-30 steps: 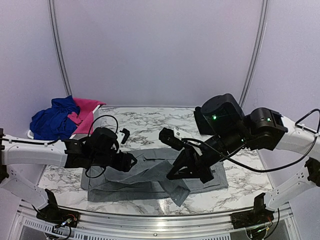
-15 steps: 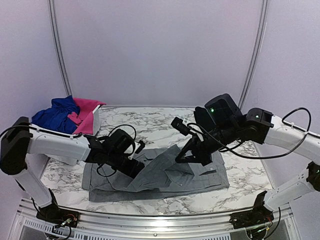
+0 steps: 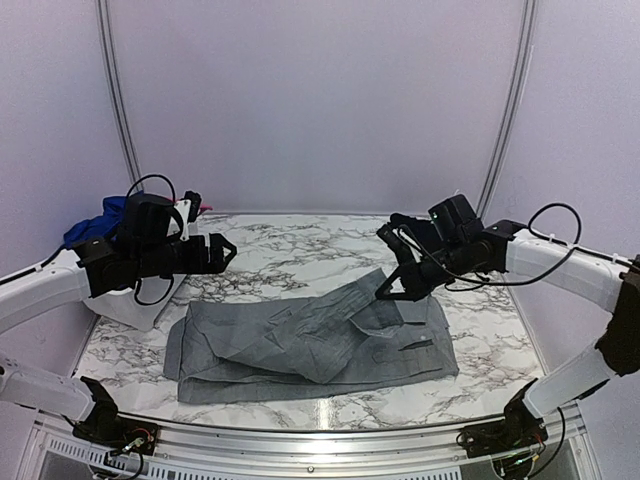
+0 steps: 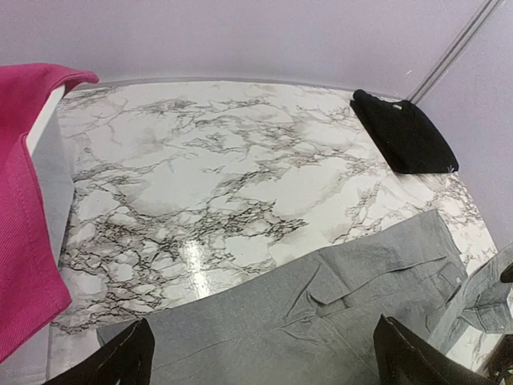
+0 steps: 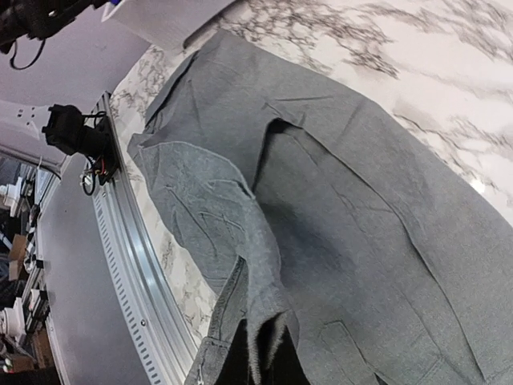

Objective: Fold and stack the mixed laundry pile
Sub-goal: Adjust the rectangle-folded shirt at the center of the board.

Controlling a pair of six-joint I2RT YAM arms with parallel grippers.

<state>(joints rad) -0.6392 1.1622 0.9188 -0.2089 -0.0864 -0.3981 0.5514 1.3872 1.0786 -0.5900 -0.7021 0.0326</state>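
Looking down from the top camera, the grey shirt point(image 3: 300, 345) lies spread across the middle of the marble table point(image 3: 290, 250), partly folded over itself. The right gripper point(image 3: 388, 290) pinches a folded-over flap of it and holds that lifted off the surface. The left gripper point(image 3: 222, 250) hangs above the table's left side, near the white basket point(image 3: 132, 305), its jaws spread with nothing in them. A blue piece point(image 3: 88, 232) shows in the basket behind the left arm.

From the left wrist, the fingers point(image 4: 128, 361) stand wide apart at the bottom corners, empty, over the shirt's edge. A pink piece point(image 4: 24, 200) drapes over the basket wall at left. A folded black garment point(image 4: 405, 140) rests at the table's far right, apart from the shirt.

From the right wrist, the fingers are clenched on a bunched fold of the grey shirt, and the rest of it lies flat on the marble below.
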